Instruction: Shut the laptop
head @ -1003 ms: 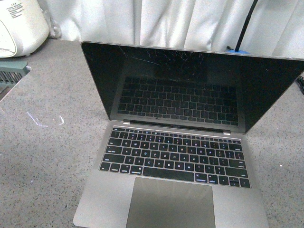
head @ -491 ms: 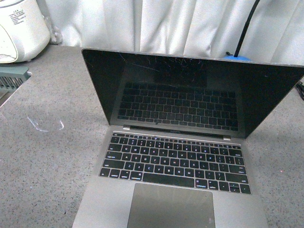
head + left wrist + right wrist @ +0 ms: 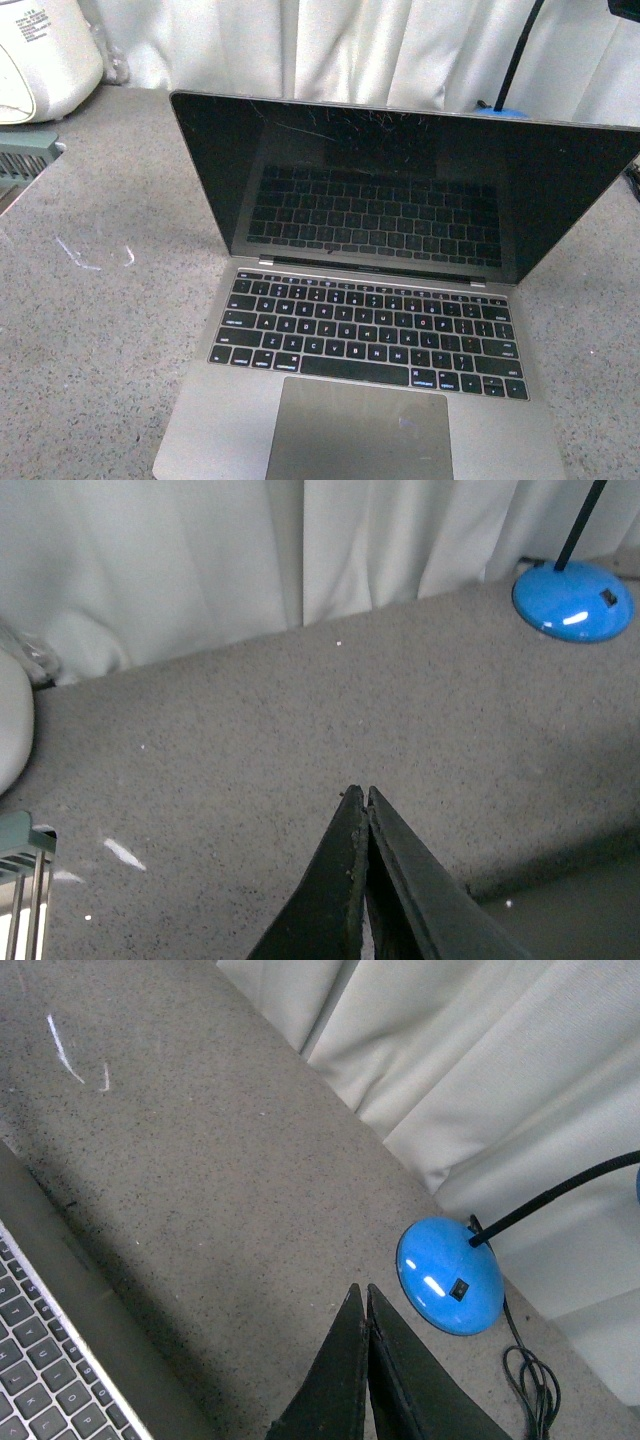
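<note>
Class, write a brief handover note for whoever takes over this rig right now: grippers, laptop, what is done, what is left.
Left gripper: shut, empty, above the counter.
Right gripper: shut, empty, above the counter near the blue lamp base.
Laptop: open on the counter, screen raised, neither gripper touching it.
Done: nothing that shows.
Left: reach the lid's top edge and push it down until shut.

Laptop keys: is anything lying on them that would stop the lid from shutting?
No, nothing that shows. The keys and trackpad of the laptop are bare, so the open screen has a free path down onto them.
</note>
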Tool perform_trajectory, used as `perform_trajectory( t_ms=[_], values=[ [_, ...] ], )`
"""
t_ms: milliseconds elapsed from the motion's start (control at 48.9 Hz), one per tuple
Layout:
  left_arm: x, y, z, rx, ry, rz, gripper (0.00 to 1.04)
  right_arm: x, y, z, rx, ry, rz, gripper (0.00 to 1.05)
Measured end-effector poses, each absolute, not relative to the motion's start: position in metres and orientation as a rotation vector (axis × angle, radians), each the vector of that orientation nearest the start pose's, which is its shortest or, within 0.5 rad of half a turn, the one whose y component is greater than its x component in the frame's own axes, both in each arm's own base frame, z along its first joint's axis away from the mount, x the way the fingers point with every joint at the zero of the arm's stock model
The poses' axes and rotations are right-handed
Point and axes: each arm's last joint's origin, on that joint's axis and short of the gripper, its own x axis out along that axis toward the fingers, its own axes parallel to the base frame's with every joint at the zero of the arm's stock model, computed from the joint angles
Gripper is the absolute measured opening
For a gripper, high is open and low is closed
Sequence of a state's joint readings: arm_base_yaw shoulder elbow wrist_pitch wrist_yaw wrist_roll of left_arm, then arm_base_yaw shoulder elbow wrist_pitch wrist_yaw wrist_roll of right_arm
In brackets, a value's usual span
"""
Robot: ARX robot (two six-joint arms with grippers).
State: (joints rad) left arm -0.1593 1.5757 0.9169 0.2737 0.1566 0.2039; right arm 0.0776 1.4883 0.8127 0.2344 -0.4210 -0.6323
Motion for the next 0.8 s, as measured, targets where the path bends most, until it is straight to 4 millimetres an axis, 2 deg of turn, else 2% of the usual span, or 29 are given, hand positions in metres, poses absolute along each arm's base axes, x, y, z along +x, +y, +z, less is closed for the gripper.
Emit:
perform_trajectory(
  t_ms=[307, 491, 614, 716, 798],
  values=[
    [0.347, -0.07, 0.198, 0.256, 0.429, -0.419, 0.04, 0.319, 0.041, 0.201, -0.518, 0.309, 0.625, 0.01],
    [0.352, -0.081, 0.188, 0.276, 0.442, -0.449, 0.04, 0.316, 0.043, 0.182, -0.497, 0.347, 0.638, 0.01],
    [0.353, -0.087, 0.18, 0.3, 0.459, -0.472, 0.04, 0.316, 0.044, 0.178, -0.487, 0.349, 0.647, 0.01],
    [0.349, -0.09, 0.172, 0.322, 0.48, -0.493, 0.04, 0.315, 0.045, 0.174, -0.465, 0.365, 0.654, 0.01],
    [0.337, -0.091, 0.157, 0.354, 0.557, -0.534, 0.04, 0.309, 0.047, 0.166, -0.418, 0.415, 0.664, 0.01]
  ],
)
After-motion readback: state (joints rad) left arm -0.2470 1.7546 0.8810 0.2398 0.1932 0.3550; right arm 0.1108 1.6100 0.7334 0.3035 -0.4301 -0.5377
